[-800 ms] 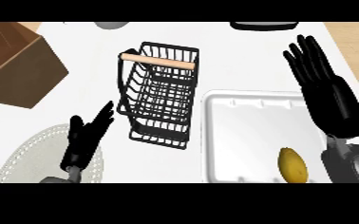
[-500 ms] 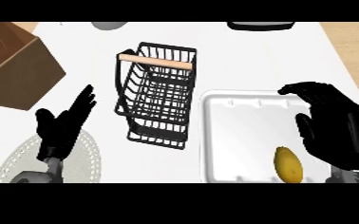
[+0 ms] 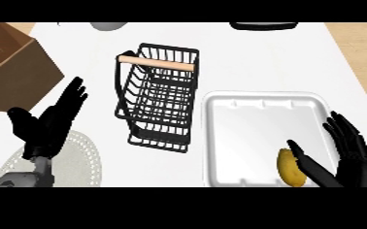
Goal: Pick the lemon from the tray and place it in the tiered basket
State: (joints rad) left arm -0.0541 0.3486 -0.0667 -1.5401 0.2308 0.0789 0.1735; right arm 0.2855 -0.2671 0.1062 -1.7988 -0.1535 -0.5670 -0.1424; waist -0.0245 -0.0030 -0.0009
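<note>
Lemon (image 3: 290, 168) is lying in the near right corner of the white tray (image 3: 261, 99), close to the tray's front rim, its long axis running roughly near-to-far. By its look it is likely handling as a light, fairly stiff fruit with a smooth rind — prone to rolling or slipping on the slick tray floor if nudged from one side. The soundest hold is judged to be across its narrow middle, thumb on one flank and fingers on the other.

Right hand (image 3: 345, 154) is sitting at the tray's near right edge, just beside the lemon on its right. The thumb is lying against or just short of the fruit's right flank; contact cannot be confirmed. The fingers are spread and only slightly bent, not wrapped round anything — the hand is holding nothing.

Left hand (image 3: 50, 121) is resting well to the left of the tray, fingers straight and pointing up, over a pale round plate (image 3: 82, 153).

Tiered basket (image 3: 160, 94), black wire with a wooden handle, is standing just left of the tray and reaching farther back. A brown box (image 3: 22, 75) is showing far to the left of the tray.
</note>
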